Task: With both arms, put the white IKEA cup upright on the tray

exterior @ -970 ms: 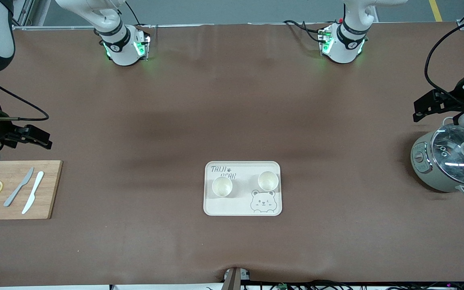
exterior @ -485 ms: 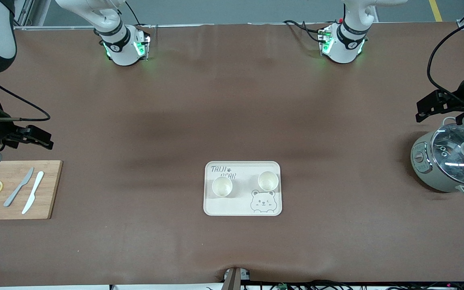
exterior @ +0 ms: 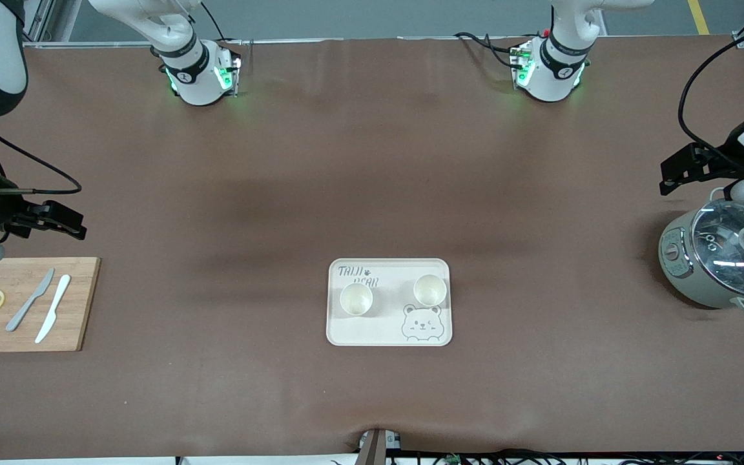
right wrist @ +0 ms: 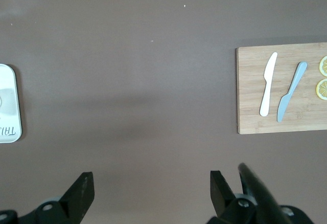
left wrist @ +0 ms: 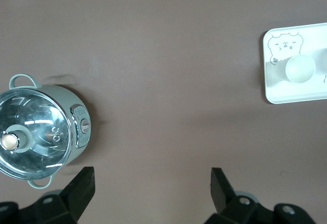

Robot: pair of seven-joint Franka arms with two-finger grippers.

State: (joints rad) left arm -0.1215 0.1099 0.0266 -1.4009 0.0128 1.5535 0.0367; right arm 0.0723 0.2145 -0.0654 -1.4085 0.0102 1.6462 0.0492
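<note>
The cream "TAIJI BEAR" tray (exterior: 372, 330) lies mid-table, nearer the front camera. Two white cups stand upright on it: one (exterior: 356, 299) toward the right arm's end, one (exterior: 429, 290) toward the left arm's end by the bear drawing. My left gripper (exterior: 681, 170) is open and empty over the table beside the pot; its wrist view shows the tray (left wrist: 286, 93) with one cup (left wrist: 300, 68). My right gripper (exterior: 59, 219) is open and empty over the table beside the cutting board; its wrist view shows the board and the tray's edge (right wrist: 6, 98).
A grey-green pot with a glass lid (exterior: 724, 261) stands at the left arm's end. A wooden cutting board (exterior: 81, 303) with two knives and two lemon slices lies at the right arm's end. Brown table cover lies between them and the tray.
The left gripper has barely moved over the table by the pot. The right gripper has barely moved. The tray and both cups have not moved.
</note>
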